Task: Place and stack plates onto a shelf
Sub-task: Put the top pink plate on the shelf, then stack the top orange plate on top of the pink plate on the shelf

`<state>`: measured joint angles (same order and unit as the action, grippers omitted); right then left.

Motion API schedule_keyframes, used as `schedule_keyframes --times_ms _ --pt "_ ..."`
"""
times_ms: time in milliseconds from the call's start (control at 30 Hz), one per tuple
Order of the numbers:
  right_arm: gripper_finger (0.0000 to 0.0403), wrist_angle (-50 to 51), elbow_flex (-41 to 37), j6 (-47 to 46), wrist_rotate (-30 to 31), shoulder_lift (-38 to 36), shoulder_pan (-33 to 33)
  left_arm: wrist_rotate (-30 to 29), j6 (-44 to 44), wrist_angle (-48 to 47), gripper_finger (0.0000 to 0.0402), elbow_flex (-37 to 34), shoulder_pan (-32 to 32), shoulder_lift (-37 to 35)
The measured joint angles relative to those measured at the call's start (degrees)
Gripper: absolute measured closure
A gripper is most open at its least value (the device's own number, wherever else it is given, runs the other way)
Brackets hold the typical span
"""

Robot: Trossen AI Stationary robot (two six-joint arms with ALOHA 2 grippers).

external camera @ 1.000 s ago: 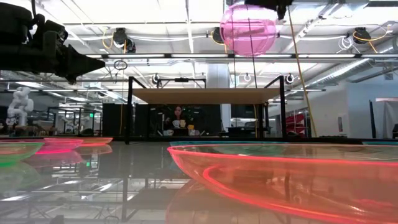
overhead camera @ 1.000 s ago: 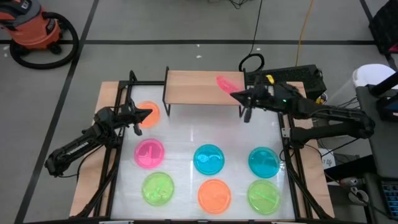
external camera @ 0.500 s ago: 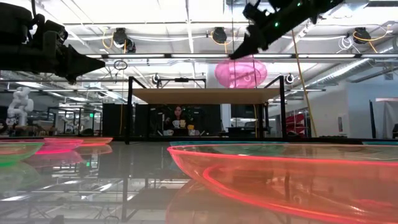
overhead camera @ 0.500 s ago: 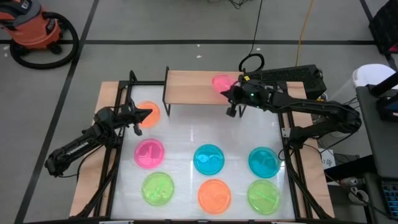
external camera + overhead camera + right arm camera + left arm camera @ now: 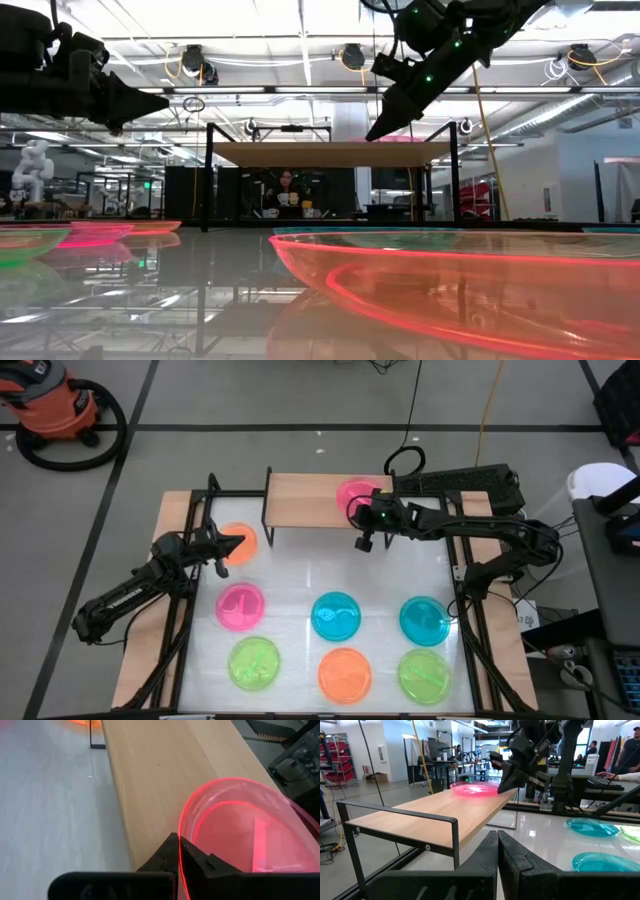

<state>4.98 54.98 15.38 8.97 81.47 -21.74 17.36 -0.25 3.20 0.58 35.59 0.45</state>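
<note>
Right pincer (image 5: 366, 520) pinched closed, left (image 5: 237, 544) likewise.

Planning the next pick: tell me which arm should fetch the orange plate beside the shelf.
Left. Its gripper hovers right at the orange plate, while the right gripper is busy across the shelf, holding the pink plate.
</note>
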Motion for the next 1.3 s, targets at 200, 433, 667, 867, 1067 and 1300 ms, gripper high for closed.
schedule_keyframes --times_ms 200,433,667,867,1067,1300 --pt "0.0396 0.9 0.0 -0.7 2.0 -0.6 0.0 0.0 0.0 0.0 0.0398 0.0 0.0 0.0" --pt "0.0344 2.7 0.0 -1.2 3.0 -1.9 0.0 0.0 0.0 0.0 0.0398 0.0 0.0 0.0" --pt "0.0279 2.2 -0.1 -1.2 2.9 -4.5 1.9 0.0 0.0 0.0 0.0398 0.0 0.0 0.0" --pt "0.0249 -0.6 -0.1 -3.2 2.9 -11.5 3.7 0.0 0.0 0.0 0.0398 0.0 0.0 0.0" --pt "0.0246 0.3 -0.1 -6.7 1.0 -20.7 6.0 0.0 0.0 0.0 0.0398 0.0 0.0 0.0" --pt "0.0246 2.1 -0.2 -11.3 -7.7 -30.9 9.6 0.0 0.0 0.0 0.0398 0.0 0.0 0.0"
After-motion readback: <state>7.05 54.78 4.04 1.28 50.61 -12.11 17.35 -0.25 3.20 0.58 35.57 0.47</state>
